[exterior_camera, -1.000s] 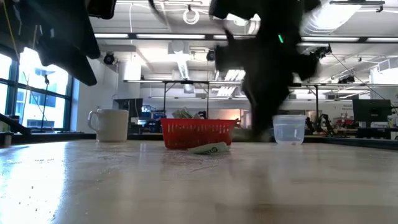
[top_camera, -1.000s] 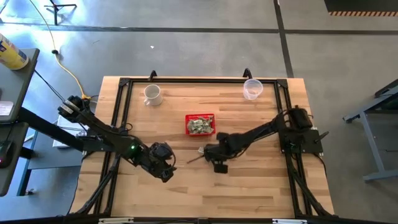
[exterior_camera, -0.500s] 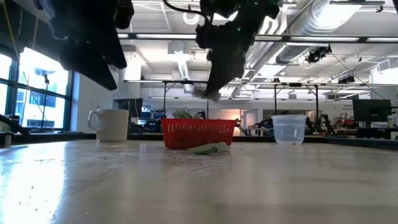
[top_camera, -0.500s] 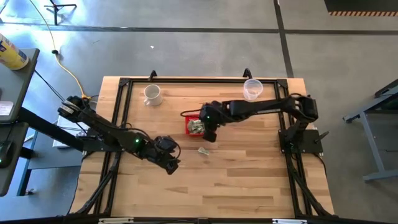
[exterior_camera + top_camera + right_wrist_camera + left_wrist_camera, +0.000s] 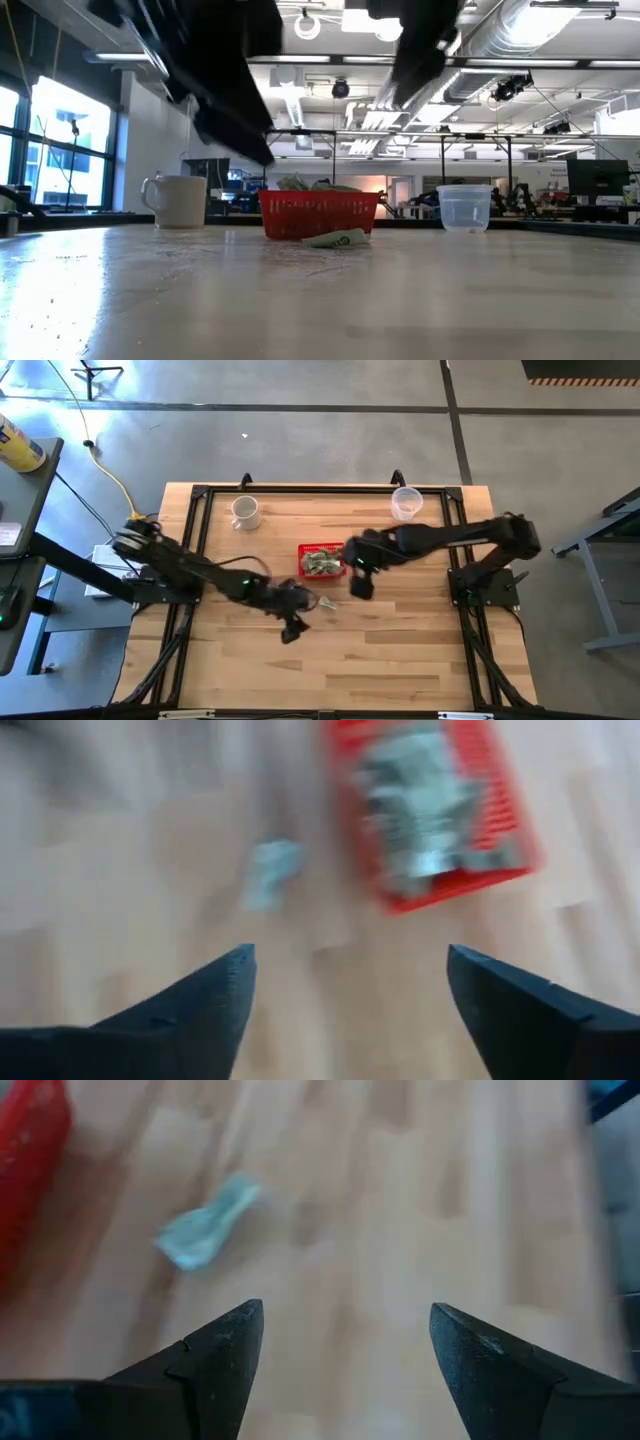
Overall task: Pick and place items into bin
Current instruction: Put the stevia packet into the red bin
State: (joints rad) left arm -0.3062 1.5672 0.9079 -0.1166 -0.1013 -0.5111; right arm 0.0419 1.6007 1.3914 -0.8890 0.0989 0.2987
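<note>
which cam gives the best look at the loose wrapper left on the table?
Left wrist view: the wrapper lies alone on bare wood ahead of the open left hand. Right wrist view blurs it, high view shows a speck, low view shows it edge-on before the red basket.

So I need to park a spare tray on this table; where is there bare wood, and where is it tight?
Bare wood: the whole near strip below both grippers, and the stretch between the white mug and clear cup. Crowded: the centre, where the red basket, one loose wrapper, the left gripper and right gripper cluster, both with jaws open.
</note>
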